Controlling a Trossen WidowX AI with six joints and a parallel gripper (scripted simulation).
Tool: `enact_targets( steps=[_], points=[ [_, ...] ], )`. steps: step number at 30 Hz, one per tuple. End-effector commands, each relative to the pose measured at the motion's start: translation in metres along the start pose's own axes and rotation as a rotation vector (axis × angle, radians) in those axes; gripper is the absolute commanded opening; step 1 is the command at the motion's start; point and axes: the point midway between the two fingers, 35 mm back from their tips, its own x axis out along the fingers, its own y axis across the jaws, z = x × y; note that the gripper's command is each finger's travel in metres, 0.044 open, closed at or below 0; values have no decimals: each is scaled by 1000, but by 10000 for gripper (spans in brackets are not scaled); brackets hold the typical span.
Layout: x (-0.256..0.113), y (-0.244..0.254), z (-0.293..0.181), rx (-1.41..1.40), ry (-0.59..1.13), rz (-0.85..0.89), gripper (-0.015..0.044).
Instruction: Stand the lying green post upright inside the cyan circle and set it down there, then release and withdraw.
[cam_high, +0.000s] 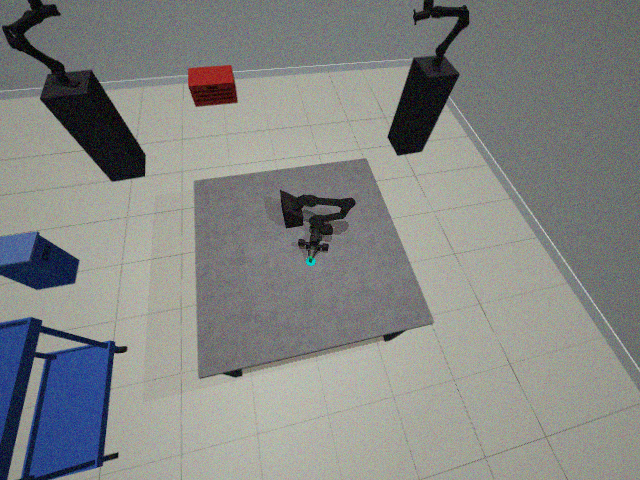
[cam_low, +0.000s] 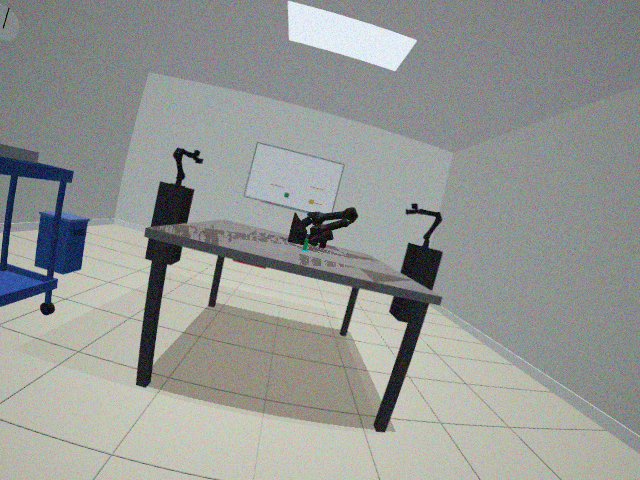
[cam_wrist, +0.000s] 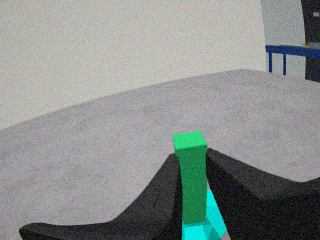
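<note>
The green post (cam_wrist: 194, 185) (cam_low: 305, 244) stands upright between the fingers of my gripper (cam_wrist: 190, 158) (cam_high: 311, 257). The gripper is shut on the post, with its top end showing above the fingertips. The cyan circle (cam_wrist: 216, 217) (cam_high: 310, 264) lies flat on the table directly under the post. The post's lower end appears within the circle, at or very close to its surface; I cannot tell whether it touches. The fingers hide part of the circle in the wrist view.
The grey table (cam_high: 248, 310) (cam_low: 227, 246) carries my arm, whose base (cam_high: 292, 210) is behind the circle. Two other arms stand on black pedestals (cam_high: 98, 129) (cam_high: 423, 103) beyond the table. A blue cart (cam_high: 72, 408) and a red box (cam_high: 211, 80) are off the table.
</note>
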Motion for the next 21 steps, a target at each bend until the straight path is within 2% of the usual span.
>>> enact_targets(
  steps=[1, 13, 21],
  points=[
    [1, 1, -1, 5, -3, 1, 75],
    [1, 1, -1, 5, -3, 1, 390],
    [1, 4, 24, 9, -1, -1, 400]
  ],
)
